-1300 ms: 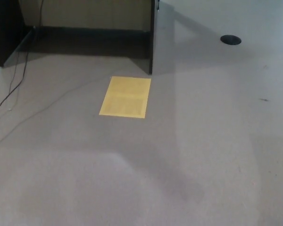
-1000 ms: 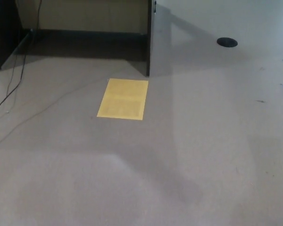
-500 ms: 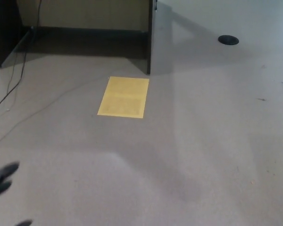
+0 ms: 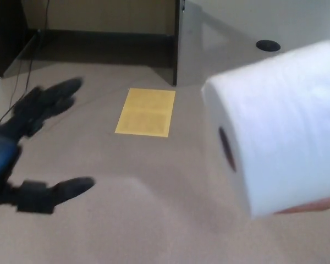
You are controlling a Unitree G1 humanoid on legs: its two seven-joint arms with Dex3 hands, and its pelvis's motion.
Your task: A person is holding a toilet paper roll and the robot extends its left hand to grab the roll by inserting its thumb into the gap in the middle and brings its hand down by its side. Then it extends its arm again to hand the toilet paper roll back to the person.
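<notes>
White toilet paper roll (image 4: 280, 132), held up at the near right.
It lies on its side, blurred and large in view, its dark core hole facing left.

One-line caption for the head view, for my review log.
Robot's open left hand reaches toward a toilet paper roll held out from the right, its core hole facing the hand; yellow sheet on the floor.

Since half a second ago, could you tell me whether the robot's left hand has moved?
Yes. The left hand has risen from the picture's lower-left corner and reached forward, its open fingers now level with the yellow sheet on the floor.
</notes>
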